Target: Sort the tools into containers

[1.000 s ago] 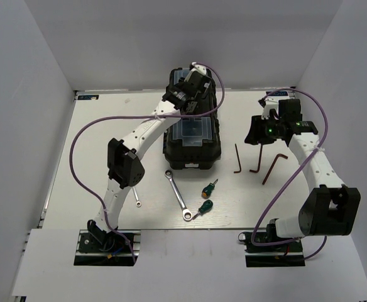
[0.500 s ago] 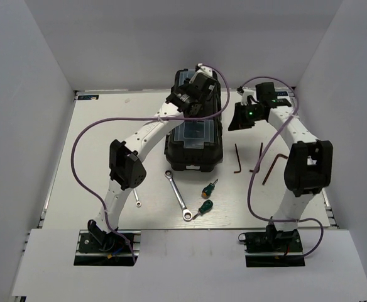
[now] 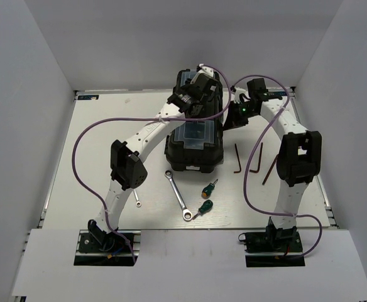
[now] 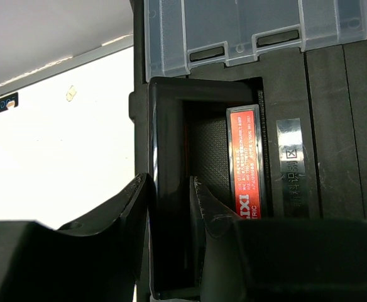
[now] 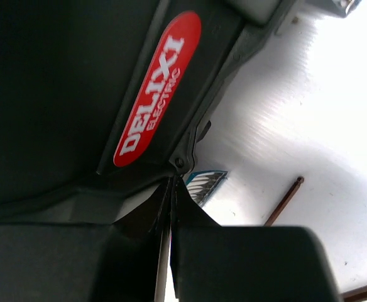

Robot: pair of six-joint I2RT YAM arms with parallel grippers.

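Step in hand, as judged: the lid of the closed toolbox (image 3: 193,141) is to be opened before any sorting. The toolbox stands at the middle of the worktop's (image 3: 95,145) far edge.

1. Left claw (image 4: 169,189): set narrow, with 1 bar of the lid handle (image 4: 168,126) held between its fingers, beside the red label (image 4: 245,157).
2. Right claw (image 5: 171,189): closed to a thin slit, nothing held, its tip pressed at the toolbox's right flank under the red oval badge (image 5: 158,88). Whether a latch lies there cannot be told.
3. No tool has been sorted. The longer wrench (image 3: 178,195), the short wrench (image 3: 137,199) and the 2 screwdrivers (image 3: 210,187) lie toward the near edge. The hex keys (image 3: 237,157) lie toward the right edge.

Recommendations:
- Any catch should be freed by the right claw before the handle is pulled, otherwise the whole toolbox is likely to be lifted.
- The handle should be drawn upward slowly, along the lid's hinge arc.
- The box body should be steadied from the right flank.
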